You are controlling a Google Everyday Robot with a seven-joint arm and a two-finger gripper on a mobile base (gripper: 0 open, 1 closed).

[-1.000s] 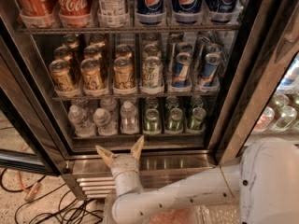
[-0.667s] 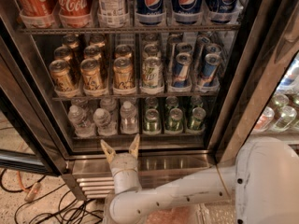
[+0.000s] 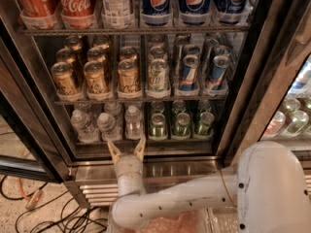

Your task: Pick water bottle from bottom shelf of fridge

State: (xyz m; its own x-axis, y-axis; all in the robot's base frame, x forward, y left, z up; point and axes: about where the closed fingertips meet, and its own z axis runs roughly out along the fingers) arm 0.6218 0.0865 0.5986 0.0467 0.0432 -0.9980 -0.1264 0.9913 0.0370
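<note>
The fridge (image 3: 77,171) stands open before me with a dark interior. On its bottom shelf (image 3: 146,142) several small clear water bottles with white caps stand at the left: one at the far left (image 3: 81,125), one in the middle (image 3: 107,125), one to the right (image 3: 133,122). Green cans (image 3: 181,124) fill the right half of that shelf. My gripper (image 3: 127,150) is just in front of the shelf rail, below and between the middle and right bottles. Its two tan fingers (image 3: 113,152) are spread open and hold nothing.
Gold cans (image 3: 95,76) and blue-and-silver cans (image 3: 189,73) fill the rack above; cola cans (image 3: 75,4) stand on top. A neighbouring cooler (image 3: 291,115) with cans is at right. The open fridge door frame (image 3: 19,130) is at left; cables (image 3: 34,203) lie on the floor.
My gripper has moved a little to the right and slightly forward toward the bottom shelf. The fingers stay open. The bottles have not moved.
</note>
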